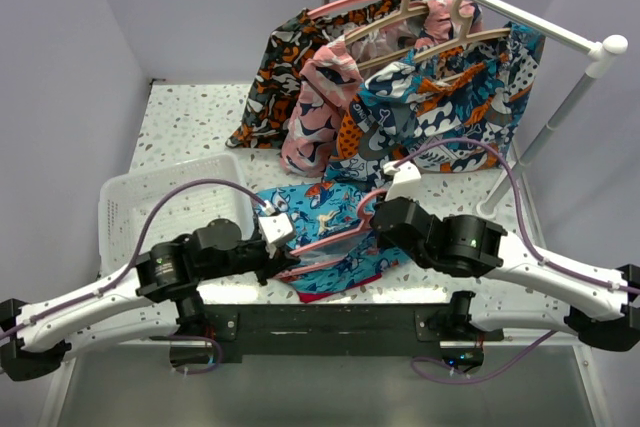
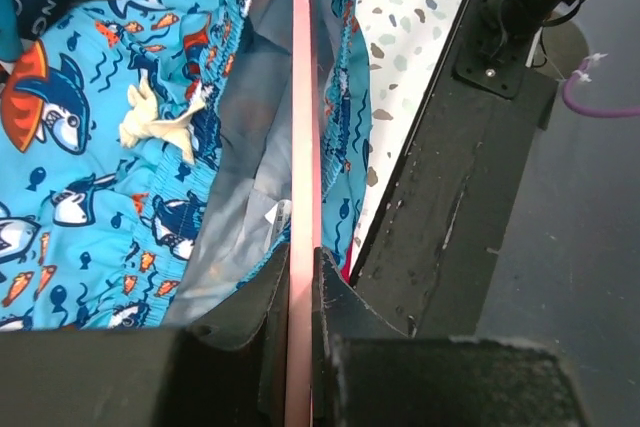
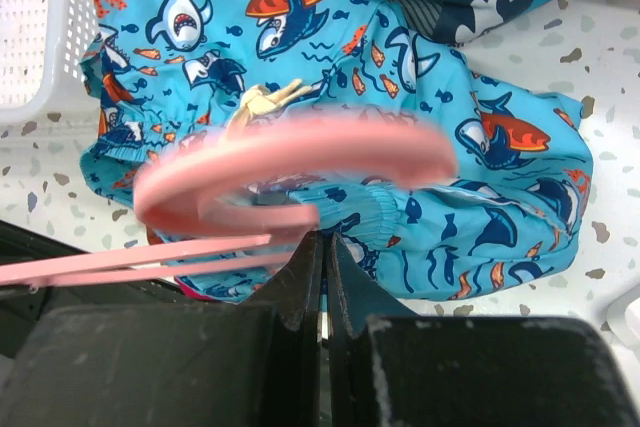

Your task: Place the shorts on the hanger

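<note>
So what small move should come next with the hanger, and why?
Probably slide the hanger deeper into the open waist of the shorts. The left gripper and the right gripper both grip it, and its bar lies over the exposed grey lining.

Both arms fold inward from their bases, elbows out and wrists angled toward each other. The left gripper [image 1: 286,265] and right gripper [image 1: 375,227] each hold their dark fingers [image 2: 255,307] pinched tight on the slim pink hanger [image 2: 303,97].
</note>
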You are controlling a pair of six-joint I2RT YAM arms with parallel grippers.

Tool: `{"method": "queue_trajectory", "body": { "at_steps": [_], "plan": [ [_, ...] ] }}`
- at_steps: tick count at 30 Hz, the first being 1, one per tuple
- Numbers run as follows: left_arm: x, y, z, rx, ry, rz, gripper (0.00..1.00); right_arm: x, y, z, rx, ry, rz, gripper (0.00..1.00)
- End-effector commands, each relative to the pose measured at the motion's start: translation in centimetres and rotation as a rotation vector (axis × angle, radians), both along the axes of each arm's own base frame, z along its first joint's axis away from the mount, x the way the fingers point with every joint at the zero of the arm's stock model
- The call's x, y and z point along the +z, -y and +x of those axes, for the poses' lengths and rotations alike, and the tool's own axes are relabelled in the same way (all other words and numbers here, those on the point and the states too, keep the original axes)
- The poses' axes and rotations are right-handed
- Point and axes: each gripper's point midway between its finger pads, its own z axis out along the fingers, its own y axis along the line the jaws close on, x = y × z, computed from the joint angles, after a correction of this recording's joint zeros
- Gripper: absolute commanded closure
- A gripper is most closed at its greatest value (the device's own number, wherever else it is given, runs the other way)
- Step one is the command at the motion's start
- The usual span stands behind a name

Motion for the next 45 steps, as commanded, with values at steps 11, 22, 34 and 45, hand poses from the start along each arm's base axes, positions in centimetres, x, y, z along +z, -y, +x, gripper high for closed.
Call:
{"method": "queue_trajectory", "body": {
  "at_steps": [11, 22, 34, 45],
  "plan": [
    [0.4, 3.2, 0.6, -0.016, 0.008, -0.121, 1.00, 0.8, 0.0, -0.8, 0.073, 0.126, 0.308, 0.50],
    [0.1, 3.7, 0.4, -0.028, -0.029, -0.097, 1.00, -0.5, -0.9, 1.6, -0.013, 0.191, 0.260, 0.41],
    [0.1, 4.0, 0.3, -0.031, -0.051, -0.089, 1.00, -2.7, 0.7, 2.1, -0.099, 0.214, 0.274, 0.41],
    [-0.4, 3.1, 1.6, 0.062, -0.049, -0.046, 1.00, -3.2, 0.7, 1.7, -0.073, 0.193, 0.266, 0.42]
  ]
}}
